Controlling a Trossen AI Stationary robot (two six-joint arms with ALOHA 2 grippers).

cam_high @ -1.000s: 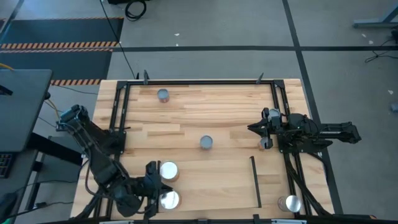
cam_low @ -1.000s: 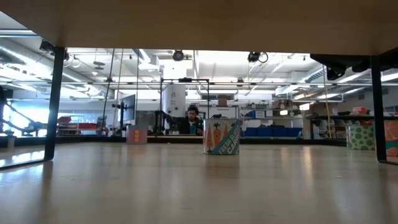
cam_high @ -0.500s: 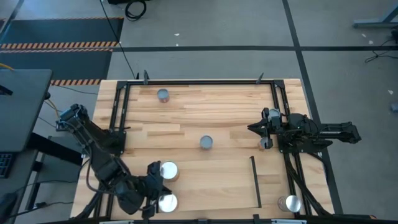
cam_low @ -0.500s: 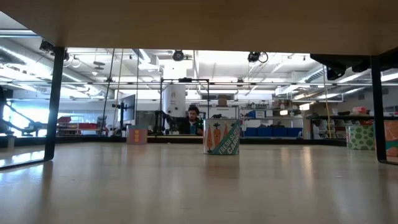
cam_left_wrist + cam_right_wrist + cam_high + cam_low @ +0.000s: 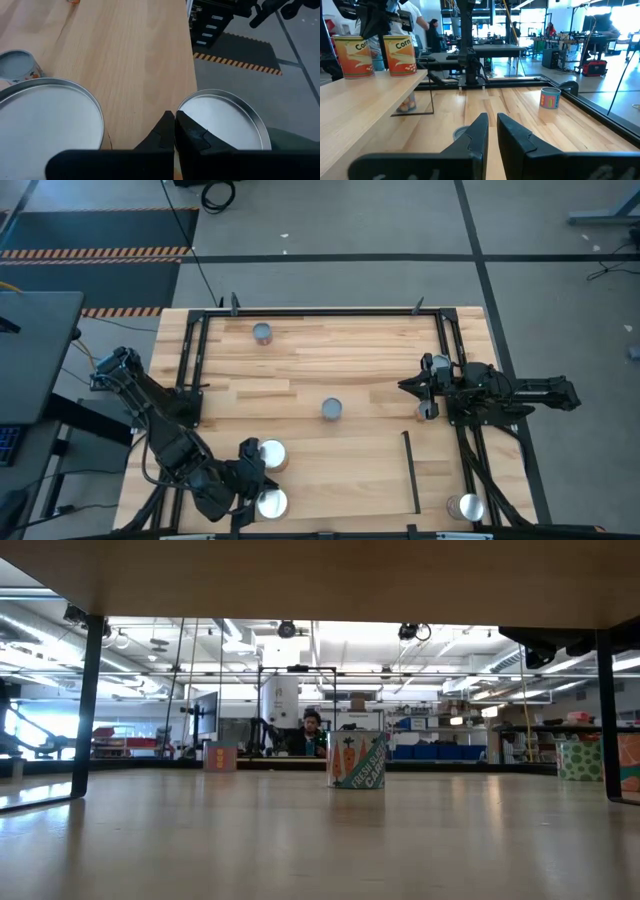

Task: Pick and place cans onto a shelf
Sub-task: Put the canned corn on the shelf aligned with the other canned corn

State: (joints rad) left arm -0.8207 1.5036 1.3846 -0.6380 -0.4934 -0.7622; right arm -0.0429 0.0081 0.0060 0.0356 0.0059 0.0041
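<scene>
The shelf (image 5: 320, 580) is a raised pale-wood panel along the table's near edge; it also shows in the right wrist view (image 5: 365, 100). Two white-topped cans stand on it, one farther back (image 5: 271, 454) (image 5: 47, 117) and one nearer (image 5: 270, 502) (image 5: 222, 120). My left gripper (image 5: 248, 472) (image 5: 173, 122) is shut, its fingertips in the gap between these two cans; I see no touch. On the table stand a middle can (image 5: 331, 409) (image 5: 357, 761) and a far can (image 5: 262, 333). My right gripper (image 5: 408, 387) (image 5: 492, 125) waits at the right, slightly open and empty.
A silver-topped can with an orange side (image 5: 466, 506) stands at the near right corner. Black frame rails (image 5: 190, 380) (image 5: 447, 340) run along the table's sides. A thin black upright (image 5: 410, 470) stands at the near right. A person (image 5: 312, 730) is in the room behind.
My left gripper has not moved, staying shut between the two white-topped cans. The cans have not moved.
</scene>
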